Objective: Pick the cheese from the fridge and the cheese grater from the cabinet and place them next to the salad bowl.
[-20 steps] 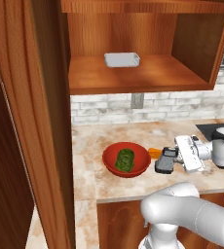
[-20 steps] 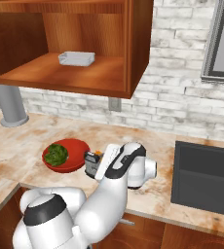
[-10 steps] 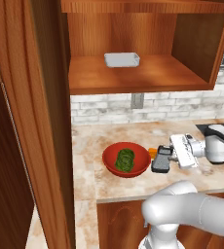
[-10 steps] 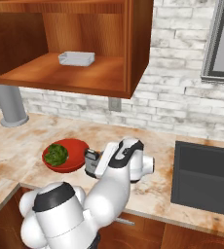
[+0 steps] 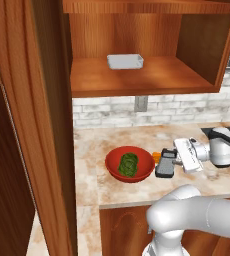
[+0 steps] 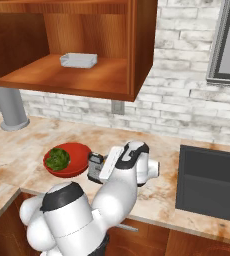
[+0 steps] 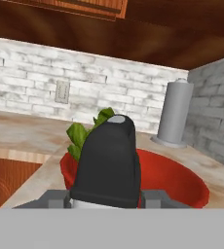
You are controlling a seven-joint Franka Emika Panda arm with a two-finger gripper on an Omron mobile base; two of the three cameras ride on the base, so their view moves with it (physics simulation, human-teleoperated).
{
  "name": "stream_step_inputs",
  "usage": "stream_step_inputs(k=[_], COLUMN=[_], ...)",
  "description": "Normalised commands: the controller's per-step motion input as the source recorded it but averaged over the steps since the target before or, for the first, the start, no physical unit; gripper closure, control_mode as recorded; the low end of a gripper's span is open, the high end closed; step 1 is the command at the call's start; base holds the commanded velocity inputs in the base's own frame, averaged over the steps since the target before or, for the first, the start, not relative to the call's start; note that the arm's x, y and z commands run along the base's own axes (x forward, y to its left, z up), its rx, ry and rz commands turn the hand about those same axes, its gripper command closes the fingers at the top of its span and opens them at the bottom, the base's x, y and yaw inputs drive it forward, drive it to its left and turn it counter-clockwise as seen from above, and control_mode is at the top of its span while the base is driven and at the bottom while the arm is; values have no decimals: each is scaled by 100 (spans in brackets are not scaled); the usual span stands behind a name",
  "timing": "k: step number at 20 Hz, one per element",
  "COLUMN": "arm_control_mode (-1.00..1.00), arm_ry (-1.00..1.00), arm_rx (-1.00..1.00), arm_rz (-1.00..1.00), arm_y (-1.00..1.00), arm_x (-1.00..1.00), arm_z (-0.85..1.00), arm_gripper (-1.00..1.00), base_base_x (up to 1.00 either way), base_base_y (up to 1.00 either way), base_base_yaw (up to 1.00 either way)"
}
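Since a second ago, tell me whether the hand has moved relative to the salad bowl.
Yes. In the left base view the hand, shut on the cheese grater, has come closer to the salad bowl, which stayed put on the counter.

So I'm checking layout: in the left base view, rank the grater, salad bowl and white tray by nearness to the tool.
1. Cheese grater, held in the tool.
2. Salad bowl, just left on the counter.
3. White tray, up on the cabinet shelf.

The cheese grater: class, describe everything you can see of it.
The cheese grater is a small dark grey box with a black end, metal by its look. The gripper holds it sideways, low over the marble counter, close beside the red salad bowl. The orange cheese lies just behind it.
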Motion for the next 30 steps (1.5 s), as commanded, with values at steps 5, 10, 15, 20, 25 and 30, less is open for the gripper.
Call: stream_step_inputs(k=[5,10,15,20,25,30], arm_control_mode=[-100,-100,-100,-100,-100,-100], arm_ry=[0,0,0,0,0,0], arm_rx=[0,0,0,0,0,0], arm_rz=[0,0,0,0,0,0], arm_y=[6,14,15,0,0,-12], arm_x=[0,0,0,0,-1,0], arm_z=[-22,-9,-6,0,0,0], arm_gripper=[100,100,-100,-100,-100,-100], base_base_x=[0,0,0,0,0,0], base_base_y=[0,0,0,0,0,0], base_base_yaw=[0,0,0,0,0,0])
